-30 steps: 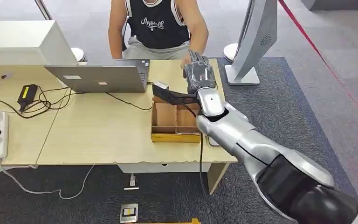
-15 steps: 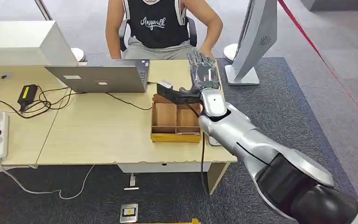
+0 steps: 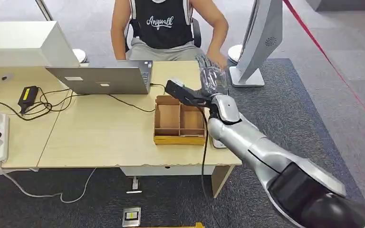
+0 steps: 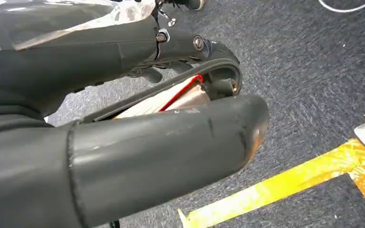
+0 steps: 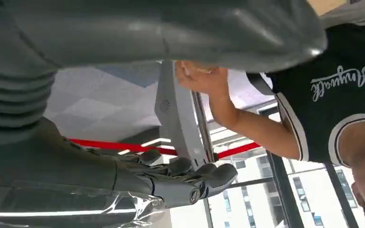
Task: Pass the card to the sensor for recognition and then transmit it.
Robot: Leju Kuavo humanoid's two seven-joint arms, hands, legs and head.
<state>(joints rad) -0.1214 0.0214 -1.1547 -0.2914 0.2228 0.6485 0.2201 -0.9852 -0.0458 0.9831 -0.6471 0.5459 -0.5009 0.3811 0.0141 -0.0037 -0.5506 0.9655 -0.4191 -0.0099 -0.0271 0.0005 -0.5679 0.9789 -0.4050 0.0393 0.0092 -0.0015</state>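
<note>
1. The right hand [image 3: 213, 76] is raised over the far right corner of the bench [image 3: 100, 137], its fingers [image 5: 204, 178] spread and nothing seen between them; it is judged open.
2. The card cannot be made out in the head view. In the left wrist view a pale, red-edged flat piece [image 4: 164, 97] is seen tucked behind the left hand [image 4: 161, 142]; whether it is the card, and whether that hand is gripping it, cannot be told.
3. A person's hand [image 5: 200, 76] is held just beyond the right hand, near the grey stand [image 3: 261, 42]; a handover appears to be in hand or just done.
4. Risk: if the arm is swung back carelessly, the partitioned box [image 3: 179, 121] or the laptop [image 3: 105, 78] cable could be struck by the black wrist unit [image 3: 183, 91].
5. Risk: with the fingers spread, a card offered now could be dropped to the floor.
6. Risk: the person's hand could be knocked, being so close.
</note>
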